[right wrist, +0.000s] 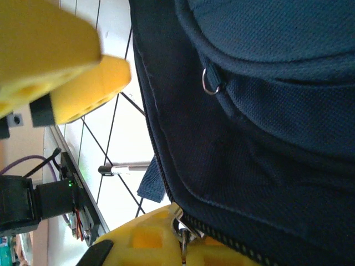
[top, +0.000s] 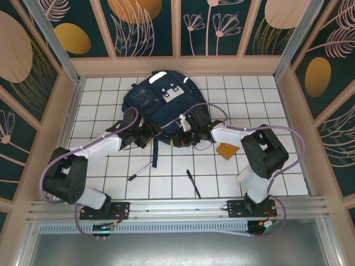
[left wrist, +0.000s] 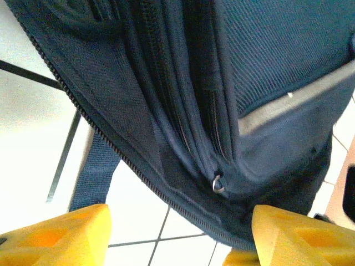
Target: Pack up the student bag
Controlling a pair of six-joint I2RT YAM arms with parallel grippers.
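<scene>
The student bag (top: 158,102) is a navy backpack lying flat at the back middle of the tiled table, with its zipper edge toward the arms. My left gripper (top: 145,134) is at the bag's near left edge. In the left wrist view the left gripper (left wrist: 180,238) is open, its yellow fingers (left wrist: 55,235) wide apart, and the zipper seam (left wrist: 166,194) runs just above the gap with nothing gripped. My right gripper (top: 186,133) is at the near right edge. The right wrist view shows the right gripper (right wrist: 184,244) shut on a metal zipper pull (right wrist: 183,235) of the bag (right wrist: 260,138).
A silver pen (top: 140,170) and a black pen (top: 193,184) lie on the tiles in front of the bag. A flat orange-brown piece (top: 227,150) lies right of the right gripper. Dark straps (top: 155,149) trail from the bag. Wooden walls ring the table.
</scene>
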